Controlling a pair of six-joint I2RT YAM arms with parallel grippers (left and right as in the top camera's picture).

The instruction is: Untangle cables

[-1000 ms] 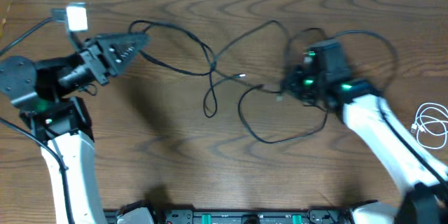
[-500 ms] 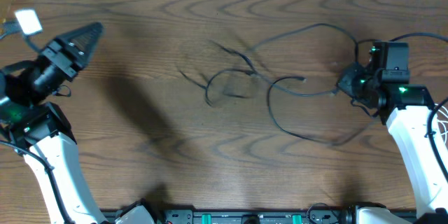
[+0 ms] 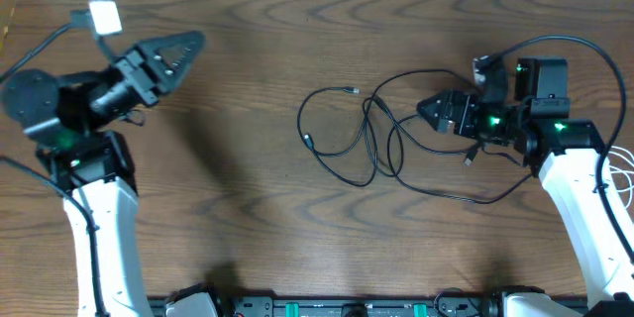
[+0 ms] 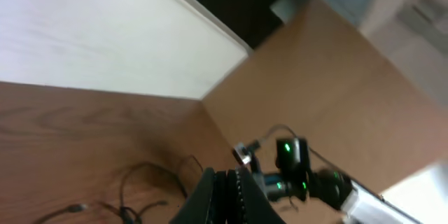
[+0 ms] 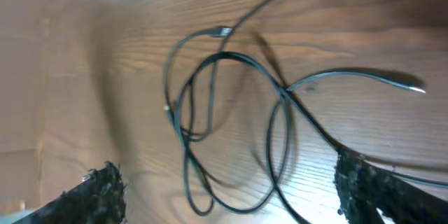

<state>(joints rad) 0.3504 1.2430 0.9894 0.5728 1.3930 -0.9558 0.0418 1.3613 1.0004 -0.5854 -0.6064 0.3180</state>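
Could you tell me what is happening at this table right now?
Two robot arms are untangling thin black cables. The cables lie in loose overlapping loops on the wooden table, right of centre. The right hand is open at the tangle's right edge, with a strand passing beside one finger. The left hand is shut and raised at the far left, with no cable near it.

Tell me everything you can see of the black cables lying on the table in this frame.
The black cables are thin, matte, rubbery-looking cords lying flat on the wooden table, centre-right. They form several overlapping loops that cross one another, so they are tangled. Small plugs show at the free ends on the loops' left side. One strand trails away to the lower right. The right claw is open over them; whether it touches them cannot be told.
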